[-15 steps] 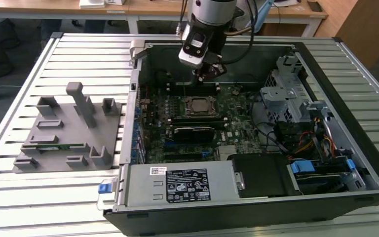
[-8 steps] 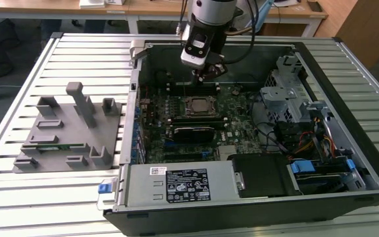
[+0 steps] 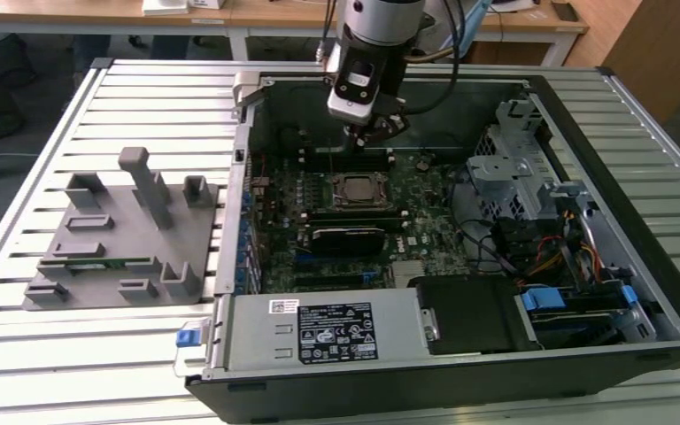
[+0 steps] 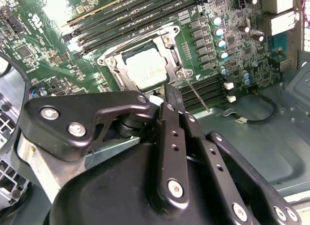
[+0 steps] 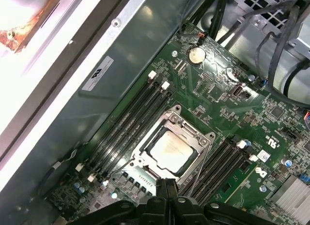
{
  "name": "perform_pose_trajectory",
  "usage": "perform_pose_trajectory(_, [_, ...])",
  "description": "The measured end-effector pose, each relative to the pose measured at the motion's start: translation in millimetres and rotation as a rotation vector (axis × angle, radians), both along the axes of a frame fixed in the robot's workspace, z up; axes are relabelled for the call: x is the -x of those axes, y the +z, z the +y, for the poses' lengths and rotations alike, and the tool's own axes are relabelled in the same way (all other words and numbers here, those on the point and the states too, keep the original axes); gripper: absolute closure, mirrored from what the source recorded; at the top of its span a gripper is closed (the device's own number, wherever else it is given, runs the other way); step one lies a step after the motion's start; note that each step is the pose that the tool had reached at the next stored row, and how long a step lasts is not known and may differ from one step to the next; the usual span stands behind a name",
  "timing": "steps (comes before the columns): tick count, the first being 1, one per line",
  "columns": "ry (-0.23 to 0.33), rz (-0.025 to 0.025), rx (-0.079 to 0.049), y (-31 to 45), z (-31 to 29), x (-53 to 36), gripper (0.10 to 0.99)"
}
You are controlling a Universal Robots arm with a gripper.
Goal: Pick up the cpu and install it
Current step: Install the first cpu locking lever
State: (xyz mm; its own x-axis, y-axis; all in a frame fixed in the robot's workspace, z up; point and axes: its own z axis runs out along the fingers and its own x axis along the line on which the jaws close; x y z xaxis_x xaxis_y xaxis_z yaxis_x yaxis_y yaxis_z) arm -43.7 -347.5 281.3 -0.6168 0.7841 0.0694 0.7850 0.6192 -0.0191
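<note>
My claw hangs just above the motherboard, fingers pressed together and holding nothing. The cpu lies flat inside its socket frame, so my grip is empty.

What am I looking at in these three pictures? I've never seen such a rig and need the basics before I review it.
This is one robot arm working over an open computer case that lies on a slatted metal table. The exterior view comes from a camera off the arm; there the gripper hangs above the green motherboard. The two wrist views come from cameras riding on the arm, looking down past the black gripper with its fingers together. The cpu, a small silvery square, sits in its socket on the board, seen in both wrist views; the gripper holds nothing. On the table at the exterior view's left stands a grey fixture with a green memory stick in it.
</note>
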Motion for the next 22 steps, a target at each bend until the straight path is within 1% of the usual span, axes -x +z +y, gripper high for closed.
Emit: perform_pose_trajectory(22, [0.115, 0.0, 0.0, 0.0, 0.0, 0.0, 0.98])
